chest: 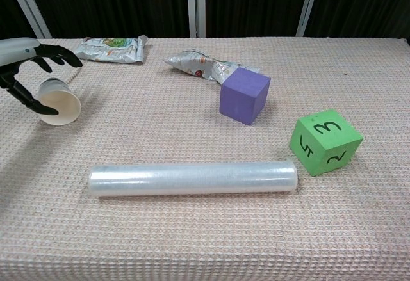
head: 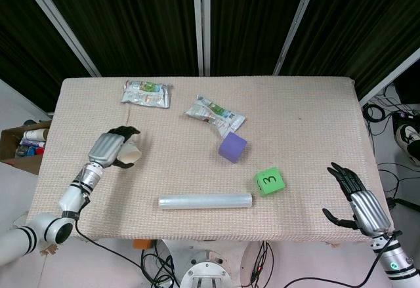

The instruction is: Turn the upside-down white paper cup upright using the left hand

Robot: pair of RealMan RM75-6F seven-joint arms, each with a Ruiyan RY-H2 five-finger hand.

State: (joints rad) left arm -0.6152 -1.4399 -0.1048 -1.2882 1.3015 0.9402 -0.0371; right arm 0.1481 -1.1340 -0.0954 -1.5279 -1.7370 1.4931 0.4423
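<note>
My left hand (head: 108,149) (chest: 25,49) is open around the white paper cup (head: 133,151) (chest: 59,102) at the table's left side, just above the cloth. The cup is tilted on its side, and in the chest view its open mouth faces the camera. Dark fingers and thumb stand open around it. My right hand (head: 357,199) hovers open at the front right corner of the table, fingers spread, holding nothing; the chest view does not show it.
A clear film roll (head: 205,201) (chest: 192,177) lies across the front middle. A purple cube (head: 232,147) (chest: 244,95) and a green die (head: 270,181) (chest: 325,141) sit to the right. Two snack packets (head: 146,93) (head: 214,115) lie further back.
</note>
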